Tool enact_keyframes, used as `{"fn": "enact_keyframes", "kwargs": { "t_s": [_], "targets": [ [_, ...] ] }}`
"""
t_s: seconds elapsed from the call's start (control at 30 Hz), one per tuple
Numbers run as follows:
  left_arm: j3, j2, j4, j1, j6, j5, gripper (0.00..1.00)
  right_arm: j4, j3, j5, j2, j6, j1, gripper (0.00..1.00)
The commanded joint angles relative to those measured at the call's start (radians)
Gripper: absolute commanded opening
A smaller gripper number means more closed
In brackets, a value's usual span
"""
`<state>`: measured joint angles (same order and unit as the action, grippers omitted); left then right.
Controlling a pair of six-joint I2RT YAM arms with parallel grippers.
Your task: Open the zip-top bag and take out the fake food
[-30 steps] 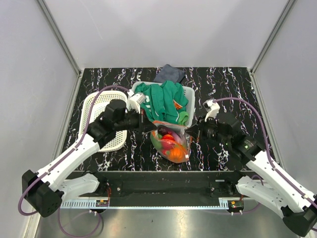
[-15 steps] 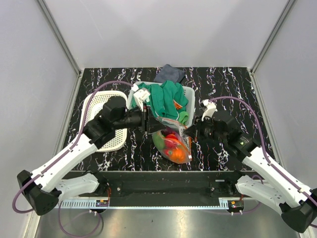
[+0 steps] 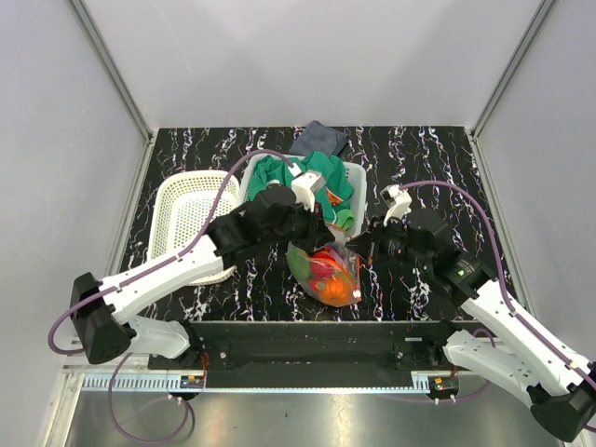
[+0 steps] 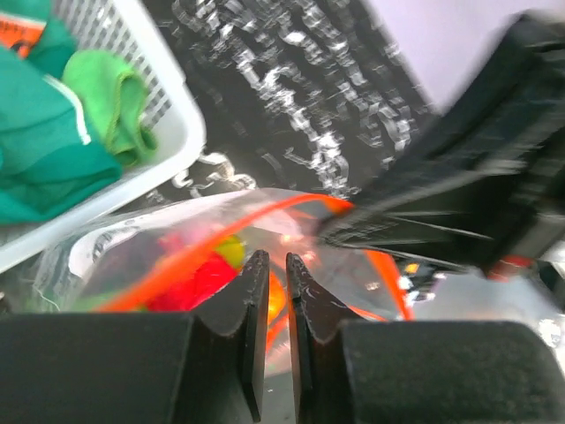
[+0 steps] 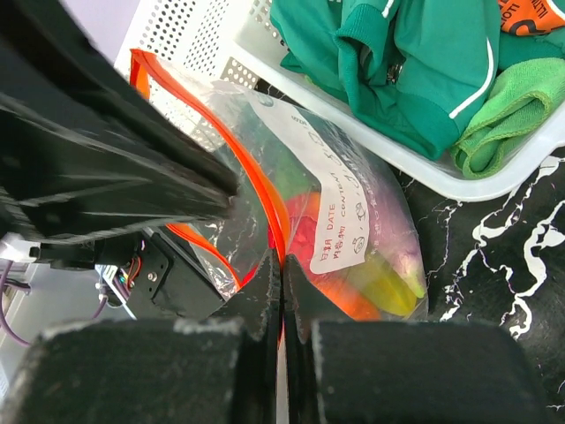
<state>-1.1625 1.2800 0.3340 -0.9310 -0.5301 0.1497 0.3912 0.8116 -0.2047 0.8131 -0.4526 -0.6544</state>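
zip-top bag | fake food blurred | left end effector grip unclear

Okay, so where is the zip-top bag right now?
In the top view the zip-top bag is at centre, just nearside of the clothes basket, its mouth between the left end effector and the right end effector.

The zip-top bag sits front and middle on the table, the fake food inside it. Just behind is a basket holding a garment; a second basket lies to its left, a folded cloth at the back
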Motion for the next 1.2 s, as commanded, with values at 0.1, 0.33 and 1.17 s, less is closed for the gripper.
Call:
{"fn": "enact_keyframes", "kwargs": {
  "t_s": [0.1,0.33,1.17],
  "targets": [
    [-0.06,0.05,0.027,-0.04,0.059,-0.11,0.15,-0.041,0.038,-0.024,-0.008,-0.014,-0.002,0.0],
    [-0.054,0.084,0.079,-0.068,0.125,-0.136,0.25,-0.041,0.044,-0.025,-0.012,-0.009,-0.002,0.0],
    [0.083,0.146,0.112,-0.134,0.131,-0.383,0.72,-0.052,-0.011,-0.039,-0.015,-0.032,-0.001,0.0]
  ]
}}
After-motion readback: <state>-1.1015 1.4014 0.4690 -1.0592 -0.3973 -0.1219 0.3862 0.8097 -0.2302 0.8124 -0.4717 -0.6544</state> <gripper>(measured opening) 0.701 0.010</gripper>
